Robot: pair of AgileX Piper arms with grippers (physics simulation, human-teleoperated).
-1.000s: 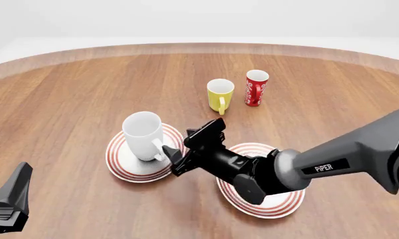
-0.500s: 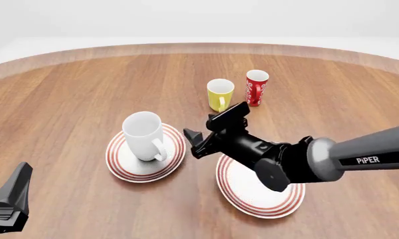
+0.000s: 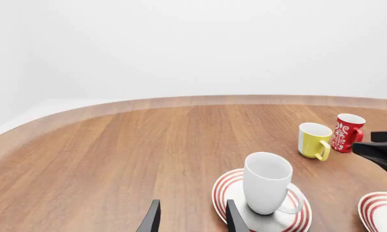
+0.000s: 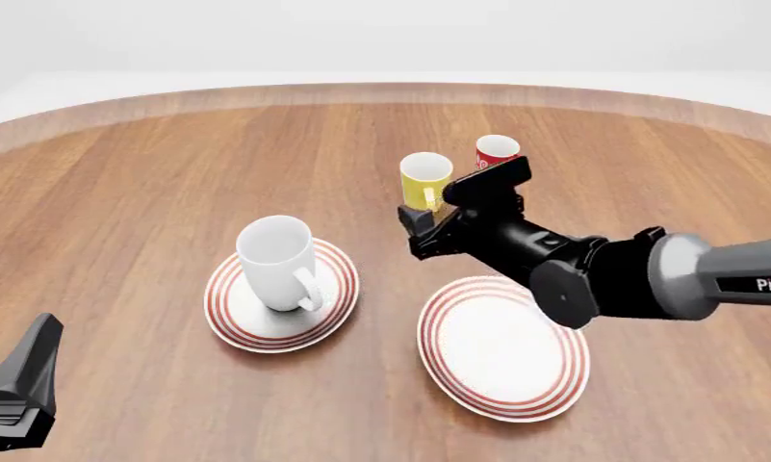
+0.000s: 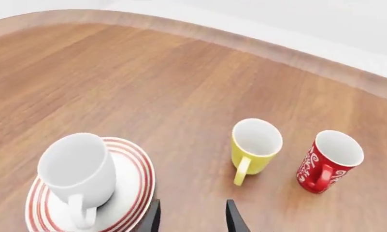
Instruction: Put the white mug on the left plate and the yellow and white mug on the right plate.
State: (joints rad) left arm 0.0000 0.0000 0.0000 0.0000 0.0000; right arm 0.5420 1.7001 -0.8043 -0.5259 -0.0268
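The right gripper [image 4: 426, 219] hangs over the middle of the round wooden tabletop [image 4: 141, 173], which has a lighter band along its curved far edge; behind it there is only a plain white room. The two black fingers [image 5: 233, 218] of this gripper are apart with a narrow gap, and nothing is between them. It touches nothing. In the front view it is just in front of the small yellow mug with white inside [image 4: 425, 181], which stands upright on the bare wood toward the far side. Beside this mug stands a red cup with white pattern [image 4: 496, 152], partly hidden by the arm.

Nearer the near edge lies the right round white plate with red rings [image 4: 503, 346], with nothing on it. To its left, the large plain white ceramic mug [image 4: 277, 262] stands upright on the left round white plate with red rings [image 4: 231, 322].

The left gripper [image 3: 190, 221] is low at the near left corner, its fingers slightly apart and empty, well apart from the plates.
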